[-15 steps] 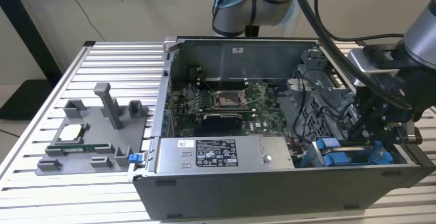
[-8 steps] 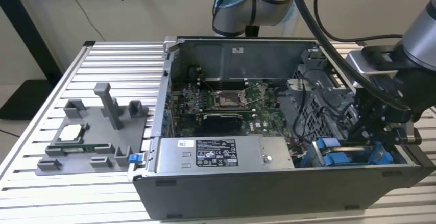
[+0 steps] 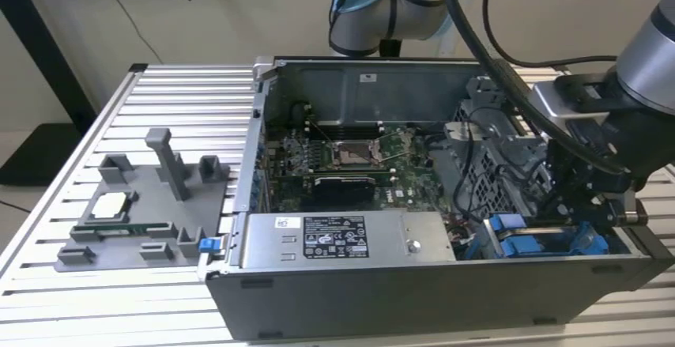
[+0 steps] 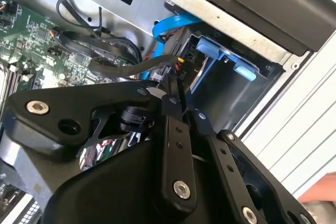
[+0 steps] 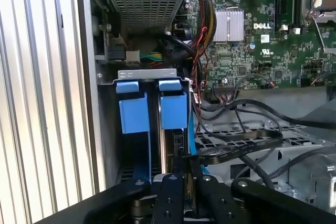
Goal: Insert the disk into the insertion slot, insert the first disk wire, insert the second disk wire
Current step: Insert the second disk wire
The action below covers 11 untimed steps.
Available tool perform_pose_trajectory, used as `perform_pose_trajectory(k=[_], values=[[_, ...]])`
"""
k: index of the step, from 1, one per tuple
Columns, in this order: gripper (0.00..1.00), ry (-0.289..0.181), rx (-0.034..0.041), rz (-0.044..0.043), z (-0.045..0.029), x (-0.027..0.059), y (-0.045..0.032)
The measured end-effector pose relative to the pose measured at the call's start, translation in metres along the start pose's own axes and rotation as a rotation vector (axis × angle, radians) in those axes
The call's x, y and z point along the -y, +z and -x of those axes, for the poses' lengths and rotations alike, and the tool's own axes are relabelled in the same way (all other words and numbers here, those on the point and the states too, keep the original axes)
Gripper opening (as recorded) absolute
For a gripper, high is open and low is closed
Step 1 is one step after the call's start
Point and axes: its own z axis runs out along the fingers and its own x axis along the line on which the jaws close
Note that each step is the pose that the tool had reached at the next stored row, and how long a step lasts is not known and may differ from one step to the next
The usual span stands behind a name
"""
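On the exterior view's left, a grey fixture tray (image 3: pixel 148 213) lies on the ribbed bench (image 3: pixel 63 284), just beside the open computer case (image 3: pixel 422 292), with a small chip module (image 3: pixel 110 205) resting on it. Inside the case, the green motherboard (image 3: pixel 348 157) lies flat on the case floor, its square silver processor socket (image 3: pixel 353 152) near the middle. Nearer the case's front wall sits the grey power supply (image 3: pixel 337 240) with its black-and-white label. Toward the exterior view's right of the power supply, in the case's corner, stands the insertion slot (image 3: pixel 538 240), a grey bay with blue rails.

The disk (image 5: pixel 164 129) is seated in the insertion slot (image 5: pixel 147 77): in the first wrist view its thin edge shows between two blue carrier tabs (image 5: pixel 173 109), down inside the bay. A blue flat cable (image 4: pixel 170 24) curves near the bay in the second wrist view, beside the blue tab (image 4: pixel 226 59).

The hand (image 3: pixel 590 197) hangs over the slot on the exterior view's right. In both wrist views its fingers (image 5: pixel 181 182) are drawn nearly together and pinch a black wire (image 5: pixel 236 150) at its connector (image 4: pixel 170 72), right at the disk's end.
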Motion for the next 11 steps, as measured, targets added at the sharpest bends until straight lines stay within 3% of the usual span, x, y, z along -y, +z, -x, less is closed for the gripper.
perform_pose_trajectory(k=[5, 11], values=[[1.00, 0.000, 0.0001, -0.0003, 0.0000, -0.0012, -0.0002], [1.00, 0.001, -0.0004, 0.0098, 0.0016, -0.0006, -0.0139]])
